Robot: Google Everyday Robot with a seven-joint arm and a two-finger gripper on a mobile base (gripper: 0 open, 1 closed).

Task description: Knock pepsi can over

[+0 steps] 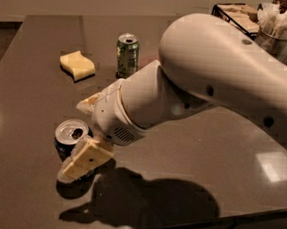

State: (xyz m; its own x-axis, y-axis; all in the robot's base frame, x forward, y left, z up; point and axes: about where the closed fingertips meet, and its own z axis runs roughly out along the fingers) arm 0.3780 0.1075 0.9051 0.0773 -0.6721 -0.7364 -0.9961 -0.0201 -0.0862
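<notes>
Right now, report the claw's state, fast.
Claw: open, down at the near left of the table, fingers spread with the upright pepsi can between them, not clamped on it.

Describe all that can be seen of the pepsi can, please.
The pepsi can is small and dark blue, metal by its look, with a silver top that has a dark opening. It stands upright near the front left of the dark table. The hand, open, is placed around it: one cream finger crosses its front right side and hides its lower part. Whether they touch cannot be told.
</notes>
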